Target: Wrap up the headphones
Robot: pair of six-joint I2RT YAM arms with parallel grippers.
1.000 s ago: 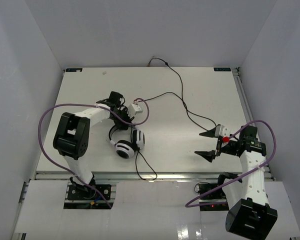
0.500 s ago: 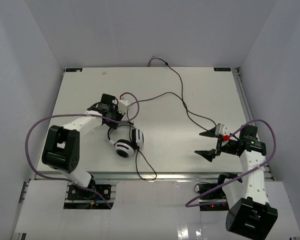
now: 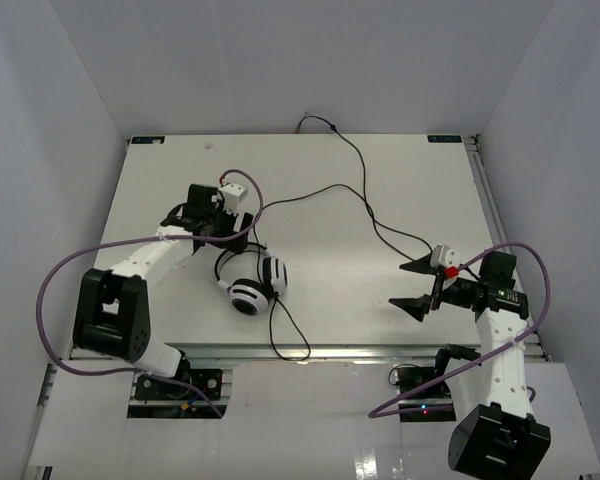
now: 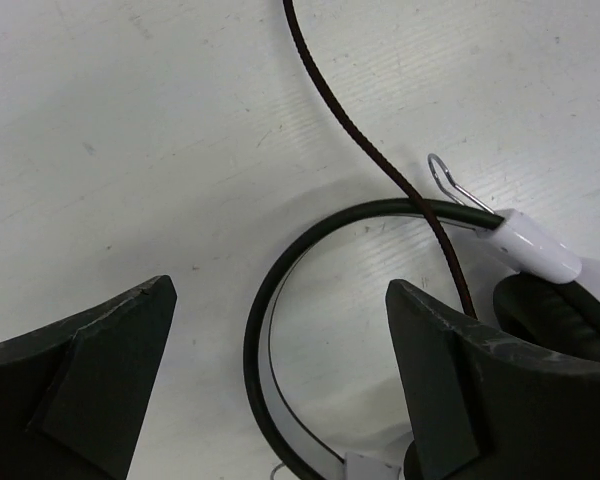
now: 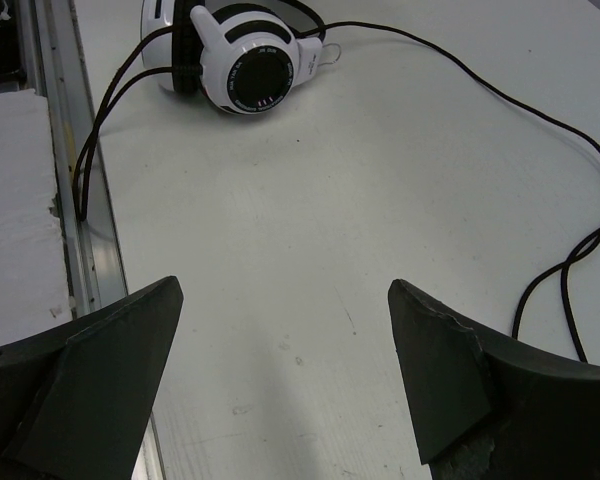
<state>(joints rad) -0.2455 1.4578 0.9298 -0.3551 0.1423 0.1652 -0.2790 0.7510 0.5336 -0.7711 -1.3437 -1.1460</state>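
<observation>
The left pincer [image 4: 280,292] is hovering, spread apart, over the white-cupped, black-cushioned over-ear headphones [image 3: 248,296]. The right pincer [image 3: 396,287] is gaping empty at their three o'clock.

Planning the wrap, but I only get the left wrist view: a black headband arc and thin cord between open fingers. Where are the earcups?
Observer: The white over-ear headphones lie with both earcups together, between the left gripper and the white table's near edge.
Operator: And the cord's slack?
Observer: The thin black cord snakes right to a bend, then back to the table's far edge.
Operator: Right arm busy?
Observer: No: the right gripper is open and empty, hovering near the cord's bend.
</observation>
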